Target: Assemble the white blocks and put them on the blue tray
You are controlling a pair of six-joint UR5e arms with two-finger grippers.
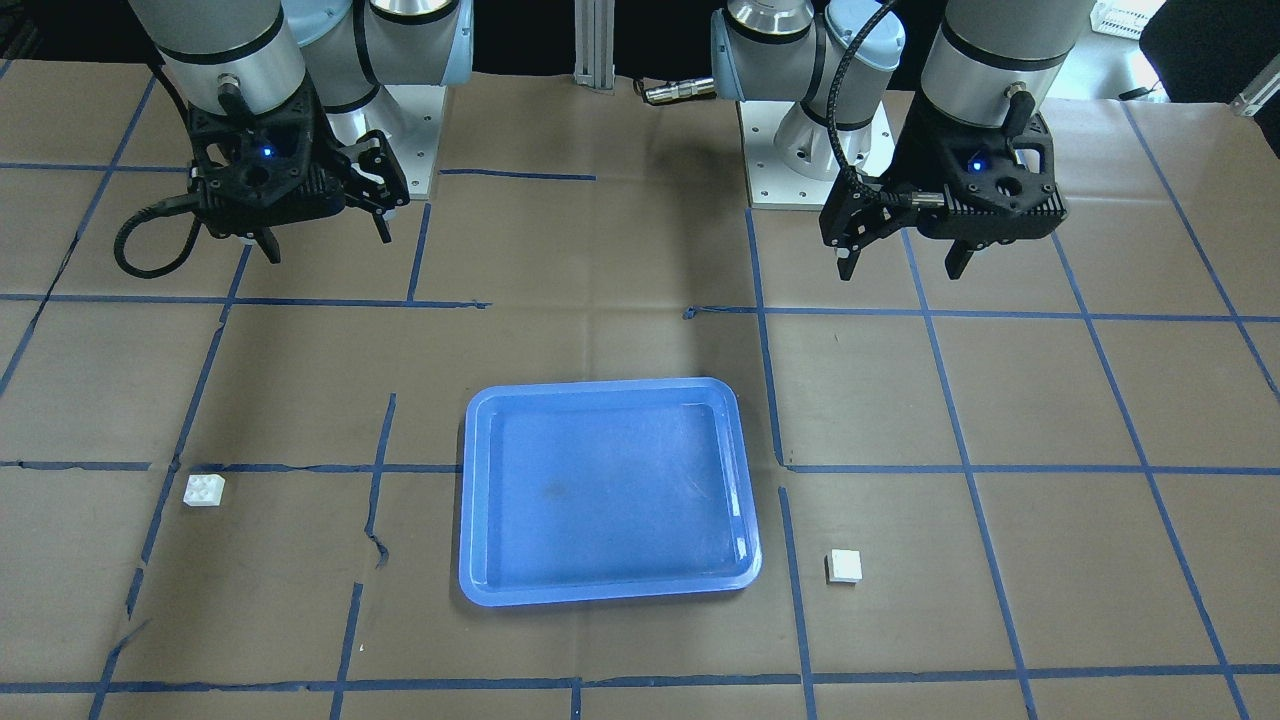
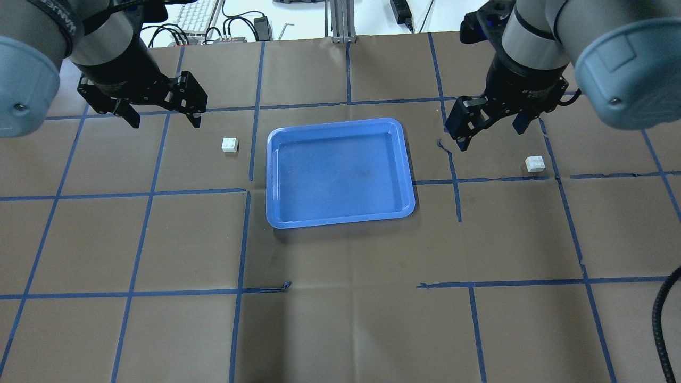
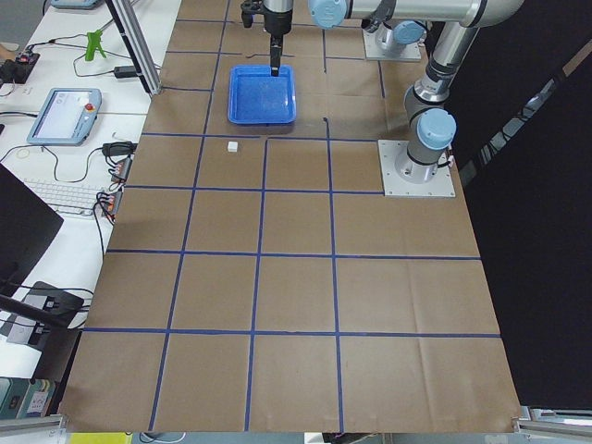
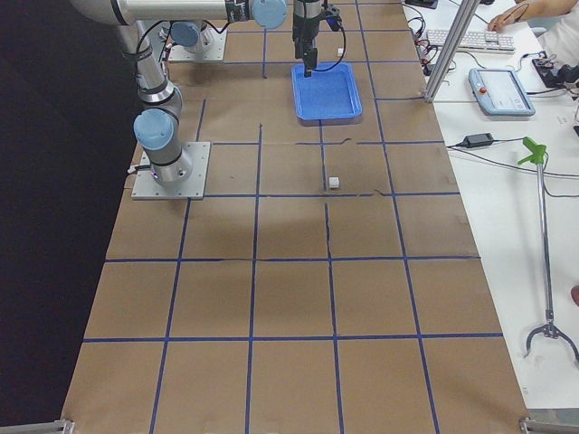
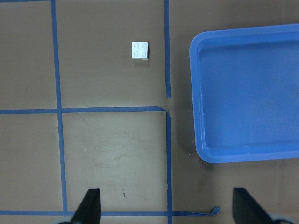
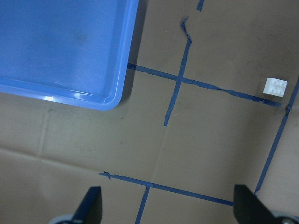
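The blue tray (image 2: 340, 170) lies empty at the table's middle, and it also shows in the front view (image 1: 608, 490). One white block (image 2: 230, 144) sits on the paper just left of the tray, studs up (image 5: 140, 50). The other white block (image 2: 534, 164) (image 6: 275, 87) sits well right of the tray. My left gripper (image 2: 165, 122) hovers open and empty, up and to the left of the left block. My right gripper (image 2: 490, 137) hovers open and empty between the tray and the right block.
Brown paper with a blue tape grid (image 2: 245, 239) covers the table. The arms' base plates (image 1: 800, 170) stand at the robot's side. A keyboard and cables (image 2: 197, 21) and an aluminium post (image 2: 340, 21) lie beyond the far edge.
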